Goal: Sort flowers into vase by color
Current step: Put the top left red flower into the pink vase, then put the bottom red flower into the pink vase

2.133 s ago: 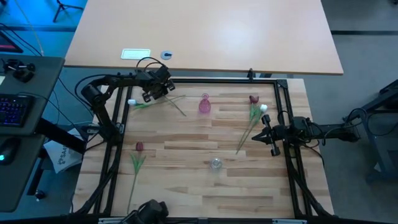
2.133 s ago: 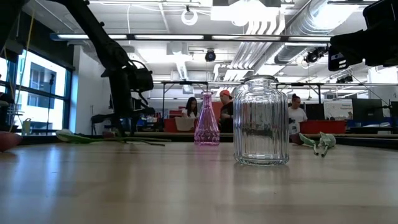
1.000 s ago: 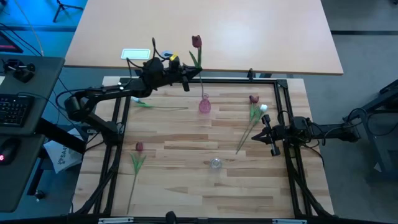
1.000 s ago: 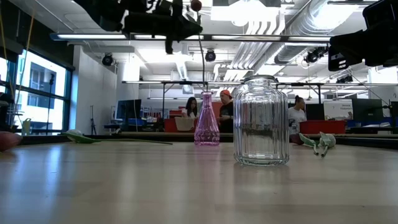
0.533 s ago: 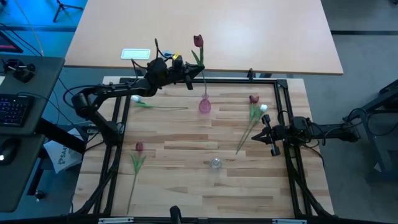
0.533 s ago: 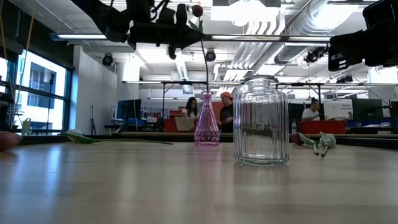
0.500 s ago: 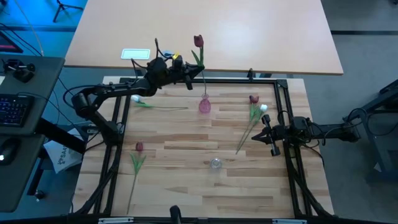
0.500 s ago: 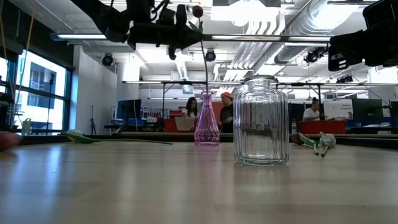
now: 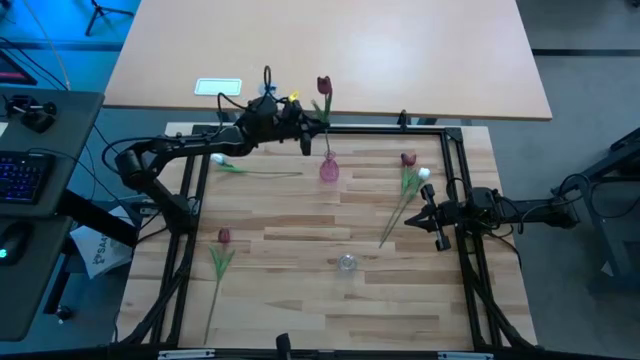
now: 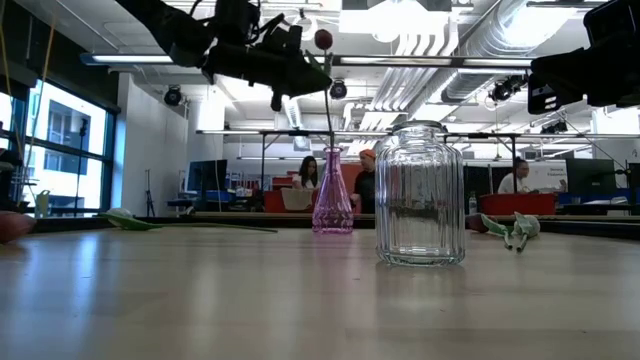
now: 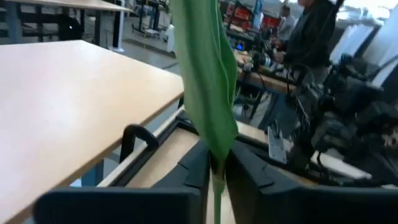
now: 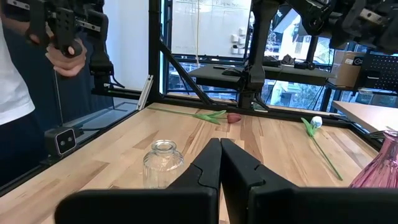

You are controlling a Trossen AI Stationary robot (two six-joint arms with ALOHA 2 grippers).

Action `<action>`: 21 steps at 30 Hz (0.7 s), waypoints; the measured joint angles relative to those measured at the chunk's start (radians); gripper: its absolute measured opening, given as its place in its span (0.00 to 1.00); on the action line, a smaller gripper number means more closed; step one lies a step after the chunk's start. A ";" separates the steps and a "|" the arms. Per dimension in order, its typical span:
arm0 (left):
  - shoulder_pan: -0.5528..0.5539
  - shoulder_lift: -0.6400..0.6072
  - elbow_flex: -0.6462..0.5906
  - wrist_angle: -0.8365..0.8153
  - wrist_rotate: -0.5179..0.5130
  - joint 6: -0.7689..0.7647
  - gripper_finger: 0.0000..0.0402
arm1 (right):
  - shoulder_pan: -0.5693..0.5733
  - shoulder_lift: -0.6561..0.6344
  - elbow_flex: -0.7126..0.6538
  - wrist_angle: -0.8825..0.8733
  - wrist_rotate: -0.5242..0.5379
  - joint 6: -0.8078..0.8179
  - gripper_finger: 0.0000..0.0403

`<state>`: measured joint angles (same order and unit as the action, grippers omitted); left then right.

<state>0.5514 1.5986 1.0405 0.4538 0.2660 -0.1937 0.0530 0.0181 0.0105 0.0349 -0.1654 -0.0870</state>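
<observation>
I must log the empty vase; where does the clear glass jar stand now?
In the high view the clear glass jar stands at the table's near middle, in front of the pink vase.

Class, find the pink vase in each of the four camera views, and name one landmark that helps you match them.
High view: pink vase, rear centre of table.
Low view, centre, left of the clear jar.
Left wrist view: not in it.
Right wrist view, cut off at the edge.
Shared landmark: the clear jar.

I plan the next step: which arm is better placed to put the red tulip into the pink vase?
The left. The left gripper already holds the red tulip by its stem, upright above the pink vase. The right gripper waits, shut and empty.
</observation>
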 joint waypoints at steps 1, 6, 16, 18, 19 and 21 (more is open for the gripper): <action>0.000 0.000 0.000 0.000 0.000 0.001 0.13 | 0.000 0.000 0.000 0.000 0.000 0.000 0.00; -0.004 -0.004 0.000 -0.063 0.022 -0.043 0.28 | 0.000 0.000 0.000 0.000 0.000 0.000 0.00; 0.000 -0.110 0.000 -0.360 0.062 -0.066 0.52 | 0.000 0.000 0.000 0.000 0.001 0.000 0.00; 0.000 -0.144 0.000 -0.426 0.071 -0.064 0.53 | 0.000 0.000 0.000 0.000 0.001 0.000 0.00; 0.000 -0.163 0.000 -0.462 0.071 -0.058 0.54 | 0.000 0.000 0.000 0.000 0.001 0.000 0.00; 0.006 -0.207 0.000 -0.540 0.071 -0.043 0.54 | 0.000 0.000 0.000 0.000 0.001 0.000 0.00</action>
<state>0.5570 1.3914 1.0405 -0.0862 0.3367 -0.2371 0.0529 0.0181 0.0105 0.0349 -0.1646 -0.0872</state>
